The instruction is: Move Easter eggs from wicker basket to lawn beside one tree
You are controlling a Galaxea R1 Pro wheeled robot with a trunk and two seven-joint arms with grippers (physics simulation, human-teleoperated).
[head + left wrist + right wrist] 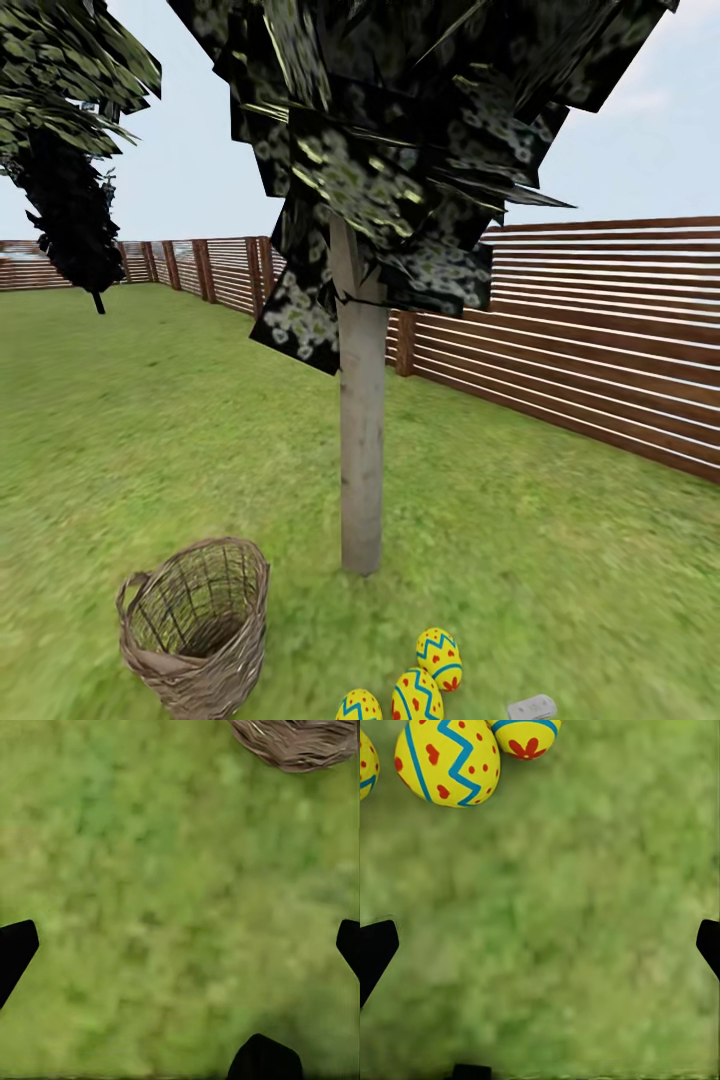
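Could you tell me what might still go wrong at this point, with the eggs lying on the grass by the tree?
1. The three Easter eggs lie close together on the lawn; being round, a nudge from the right gripper, open above the grass beside them, might roll one away from the tree.
2. The wicker basket, which looks empty, stands near the eggs; bumping it with the left gripper could tip it toward them.

Three eggs [448, 761] lie close together on the lawn [562, 922]; the right gripper [540, 941] hangs over bare grass beside them, black fingertips [375, 949] spread wide
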